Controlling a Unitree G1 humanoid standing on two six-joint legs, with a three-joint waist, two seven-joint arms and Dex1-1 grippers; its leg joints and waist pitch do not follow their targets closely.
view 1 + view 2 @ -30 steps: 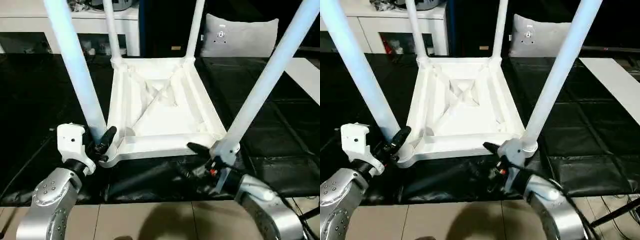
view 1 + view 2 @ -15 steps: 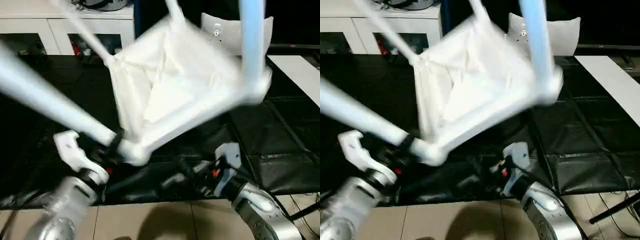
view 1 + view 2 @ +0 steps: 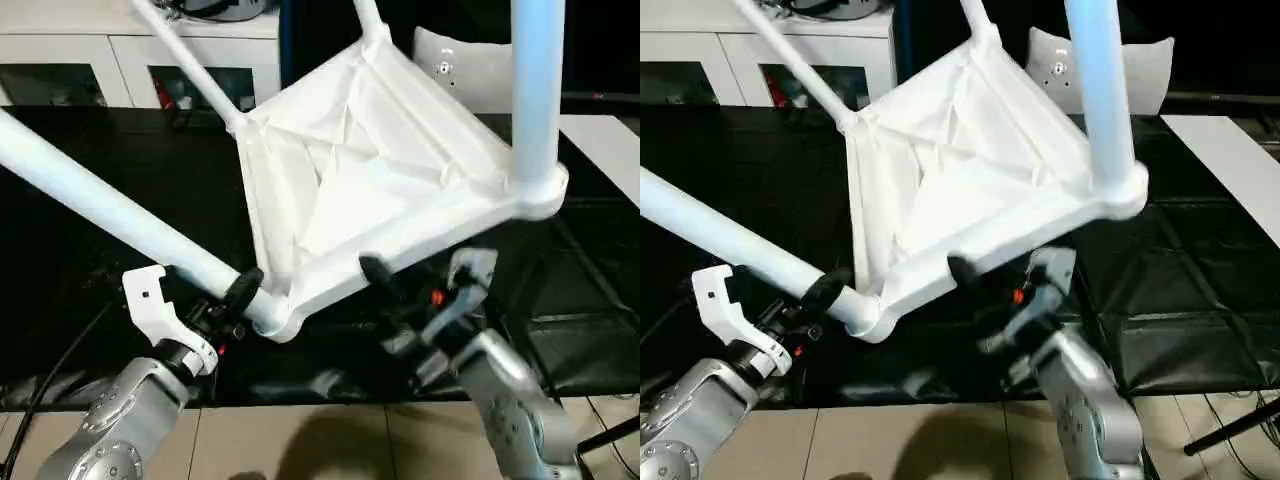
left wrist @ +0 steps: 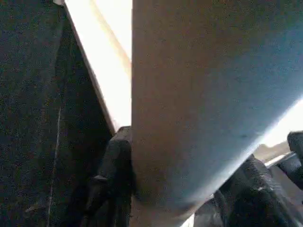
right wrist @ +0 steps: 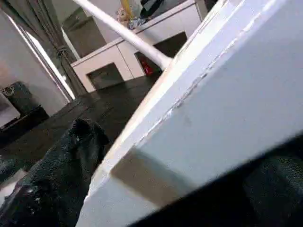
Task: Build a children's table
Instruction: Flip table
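Over the black mat (image 3: pixel 90 200), tabletop (image 3: pixel 370 170) tilted, all four legs socketed; only righting seemingly left. Left gripper (image 3: pixel 232 300) clamped around near leg (image 3: pixel 100 210); right gripper (image 3: pixel 400 300) spread wide under tabletop's edge.

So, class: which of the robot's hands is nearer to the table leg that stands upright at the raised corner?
Right. The right hand sits under the tabletop's near edge, close below the upright leg. The left hand is clamped on the slanting leg at the near lower corner.
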